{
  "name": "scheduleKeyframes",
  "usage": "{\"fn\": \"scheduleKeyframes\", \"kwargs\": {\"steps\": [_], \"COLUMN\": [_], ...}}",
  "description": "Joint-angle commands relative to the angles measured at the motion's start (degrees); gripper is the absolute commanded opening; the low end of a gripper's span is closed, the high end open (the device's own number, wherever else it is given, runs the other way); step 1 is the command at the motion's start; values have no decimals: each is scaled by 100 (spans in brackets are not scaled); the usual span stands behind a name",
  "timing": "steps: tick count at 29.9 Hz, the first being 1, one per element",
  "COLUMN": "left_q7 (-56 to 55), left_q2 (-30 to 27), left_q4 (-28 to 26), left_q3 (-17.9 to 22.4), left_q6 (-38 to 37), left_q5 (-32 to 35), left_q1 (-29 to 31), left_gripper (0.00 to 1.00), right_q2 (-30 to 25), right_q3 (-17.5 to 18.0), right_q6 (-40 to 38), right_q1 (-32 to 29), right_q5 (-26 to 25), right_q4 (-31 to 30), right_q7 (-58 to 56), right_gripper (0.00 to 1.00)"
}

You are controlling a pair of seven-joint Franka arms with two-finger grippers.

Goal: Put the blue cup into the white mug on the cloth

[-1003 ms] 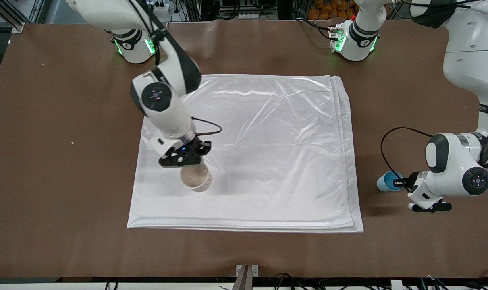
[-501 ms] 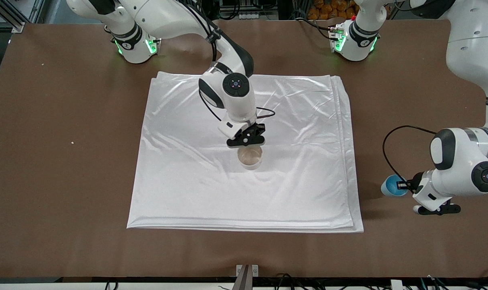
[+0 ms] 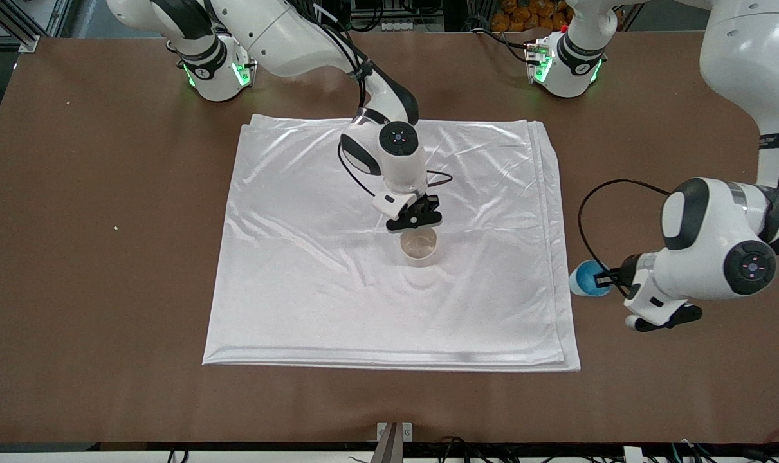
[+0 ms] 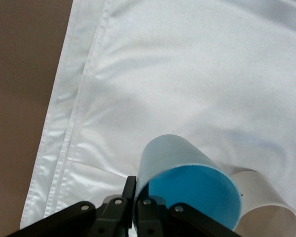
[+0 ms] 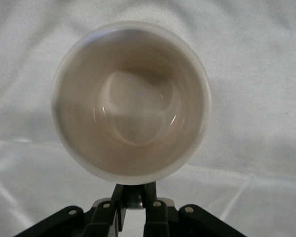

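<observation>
Progress looks to be about at the halfway mark, judged from how things lie: both vessels are in hand, but the blue cup (image 3: 583,279) is not yet in the white mug (image 3: 419,247). The right gripper (image 3: 415,218), reaching from the base at the table's 11 o'clock corner, is over the middle of the cloth (image 3: 312,283) with its fingers pinched on the mug at the rim or handle side; the right wrist view looks straight down into the empty, upright mug (image 5: 132,101) with wrinkled fabric around it. Whether the mug already rests on the cloth or hangs just above it cannot be told. The left gripper (image 3: 611,278), on the arm coming from the 1 o'clock base, grips the cup by its rim, one finger inside and one outside, and carries it tilted on its side with the bright mouth turned toward the gripper. It is over the cloth's edge at the left arm's end, roughly 3 o'clock from the mug. In the left wrist view the cup (image 4: 185,182) fills the foreground, the cloth's folded hem (image 4: 69,143) runs to the left of it, and the mug (image 4: 264,202) shows past it. Left to do, as I judge it: settle the mug, bring the cup over its mouth, turn it upright, lower it in and let go.
</observation>
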Motion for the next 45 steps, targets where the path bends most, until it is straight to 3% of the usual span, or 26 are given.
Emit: {"fn": "scheduleKeyframes", "kwargs": {"steps": [1, 7, 17, 27, 34, 42, 45], "left_q7": [-584, -997, -1419, -1552, -1534, -1481, -1472], "left_q2": [-22, 5, 93, 224, 409, 515, 594], "left_q4": [-21, -21, -21, -21, -21, -21, -30], "left_q3": [40, 40, 40, 49, 75, 102, 102], "left_q6": [-80, -71, 69, 570, 948, 1229, 1317], "left_q5": [-116, -124, -116, -116, -107, -107, -98], "left_q1": [-354, -679, -1409, -1629, -1620, -1611, -1611], "left_gripper": [0, 0, 0, 0, 0, 0, 0], "right_q2": [-722, -1478, -2849, -3808, -4037, -4072, -4134], "right_q3": [131, 606, 1046, 1134, 976, 264, 97], "right_q6": [-767, -1584, -2973, -3993, -4038, -3924, -3836], "right_q1": [-65, -653, -1989, -3869, -4854, -5075, -5119], "right_q5": [-31, -23, -31, -14, -23, 4, 310], "right_q4": [-57, -57, -127, -188, -408, -496, -557], "right_q7": [41, 58, -73, -2102, -3158, -4177, -4257], "right_gripper": [100, 100, 100, 100, 100, 100, 100]}}
